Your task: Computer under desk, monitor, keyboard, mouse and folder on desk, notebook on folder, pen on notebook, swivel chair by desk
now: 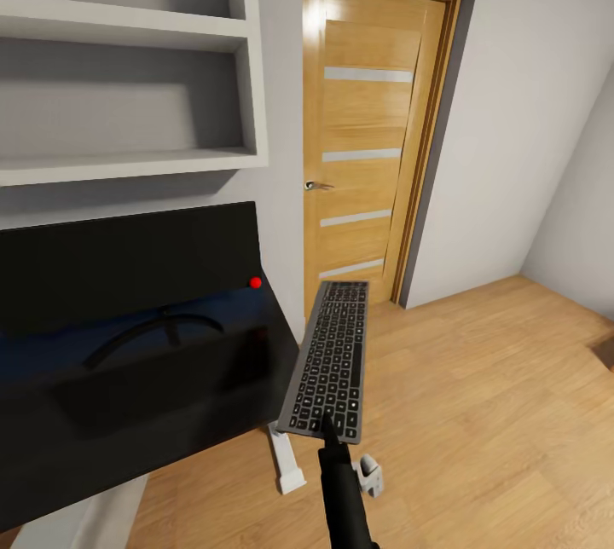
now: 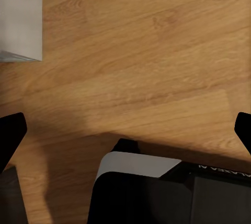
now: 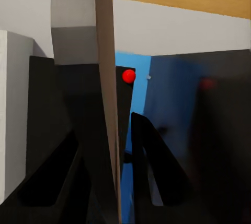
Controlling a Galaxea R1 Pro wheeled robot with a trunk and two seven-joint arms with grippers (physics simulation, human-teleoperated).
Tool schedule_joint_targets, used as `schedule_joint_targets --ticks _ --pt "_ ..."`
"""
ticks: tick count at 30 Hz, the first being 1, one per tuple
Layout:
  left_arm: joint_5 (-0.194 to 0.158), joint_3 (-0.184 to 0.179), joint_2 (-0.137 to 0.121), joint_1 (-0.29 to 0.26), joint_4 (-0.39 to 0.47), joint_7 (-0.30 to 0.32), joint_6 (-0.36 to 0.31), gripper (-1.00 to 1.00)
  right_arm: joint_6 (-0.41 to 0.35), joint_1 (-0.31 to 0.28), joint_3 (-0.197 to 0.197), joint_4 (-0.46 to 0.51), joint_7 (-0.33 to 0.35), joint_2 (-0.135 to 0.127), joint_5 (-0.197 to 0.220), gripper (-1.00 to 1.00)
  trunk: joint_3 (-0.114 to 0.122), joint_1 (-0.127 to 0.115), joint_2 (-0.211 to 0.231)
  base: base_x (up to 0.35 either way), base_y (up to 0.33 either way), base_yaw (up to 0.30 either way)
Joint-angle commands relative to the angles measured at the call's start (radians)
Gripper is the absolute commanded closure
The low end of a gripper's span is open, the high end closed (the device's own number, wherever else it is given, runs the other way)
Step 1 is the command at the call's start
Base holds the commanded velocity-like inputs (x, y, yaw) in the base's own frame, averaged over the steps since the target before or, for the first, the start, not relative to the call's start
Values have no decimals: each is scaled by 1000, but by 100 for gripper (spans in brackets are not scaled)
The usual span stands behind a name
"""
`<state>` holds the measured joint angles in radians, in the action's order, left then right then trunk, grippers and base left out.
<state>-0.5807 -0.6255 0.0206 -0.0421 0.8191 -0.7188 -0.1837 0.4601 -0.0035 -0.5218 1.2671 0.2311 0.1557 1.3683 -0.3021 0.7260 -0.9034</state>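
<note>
Our right gripper (image 1: 328, 430) pinches the keyboard (image 1: 328, 359) by its near edge, past the desk's (image 1: 170, 413) end, over open floor (image 1: 495, 413); left gripper (image 2: 125, 132) spread.

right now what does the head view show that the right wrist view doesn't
Head view alone: wall shelves, wood floor and the keyboard's key face, held past the desk's end. Right wrist view alone: the right gripper shut on the keyboard's thin edge, and the blue back panel. Both: the door, the keyboard, the monitor with its red light, the desk.
</note>
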Motion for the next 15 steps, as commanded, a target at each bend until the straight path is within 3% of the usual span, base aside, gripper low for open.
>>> schedule_joint_targets --ticks 1,6,15 --pt "-3 -3 -1 -1 2 -7 -5 -100 3 -1 -2 0 6 0 10 100 -1 0 -1 -21 79 0" --pt "-4 -3 -1 -1 2 -7 -5 -100 3 -1 -4 0 7 -1 11 100 -1 0 -1 -72 101 0" --pt "-4 -3 -1 -1 2 -7 -5 -100 5 0 -4 0 6 -2 11 100 -1 0 -1 -8 9 0"
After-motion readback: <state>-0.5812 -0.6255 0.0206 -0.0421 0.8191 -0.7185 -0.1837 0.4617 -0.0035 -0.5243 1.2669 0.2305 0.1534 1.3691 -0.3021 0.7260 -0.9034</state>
